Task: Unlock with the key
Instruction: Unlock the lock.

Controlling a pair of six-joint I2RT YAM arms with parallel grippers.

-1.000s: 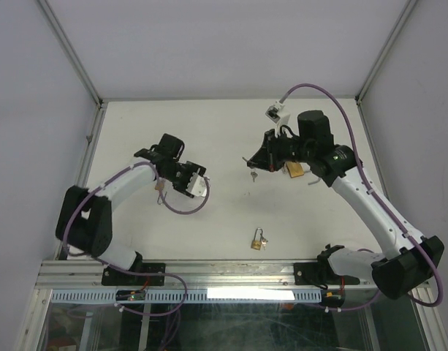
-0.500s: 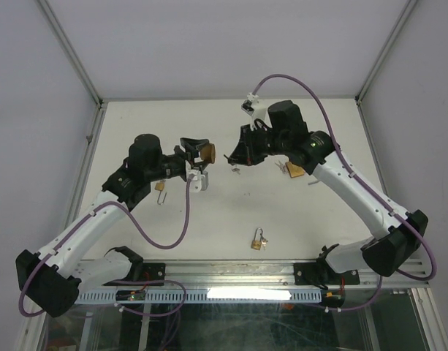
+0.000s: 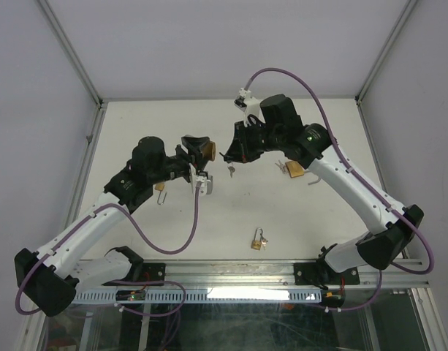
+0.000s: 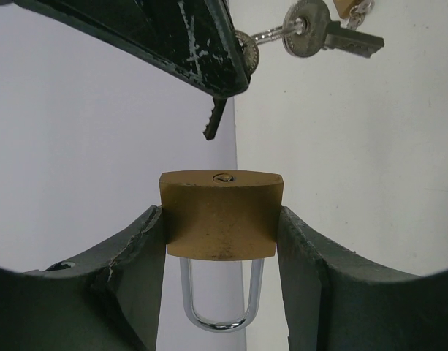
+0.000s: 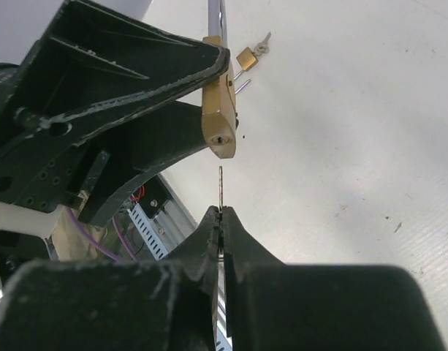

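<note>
My left gripper (image 3: pixel 202 150) is shut on a brass padlock (image 4: pixel 221 214), held in the air with its keyhole facing out and its silver shackle (image 4: pixel 221 300) toward the wrist. It shows in the top view as the padlock (image 3: pixel 207 151). My right gripper (image 3: pixel 225 156) is shut on a key (image 5: pixel 221 186), blade pointing at the keyhole (image 5: pixel 221 140), a short gap short of it. In the left wrist view the key tip (image 4: pixel 213 124) hangs just above the padlock, with spare keys (image 4: pixel 311 36) on its ring.
A second brass padlock with keys (image 3: pixel 258 240) lies near the table's front edge. A third padlock (image 3: pixel 294 170) lies under my right arm. Another padlock (image 3: pixel 159 187) lies below my left arm.
My right gripper has moved left with the key toward the padlock. My left arm has risen and turned, holding the padlock raised.
</note>
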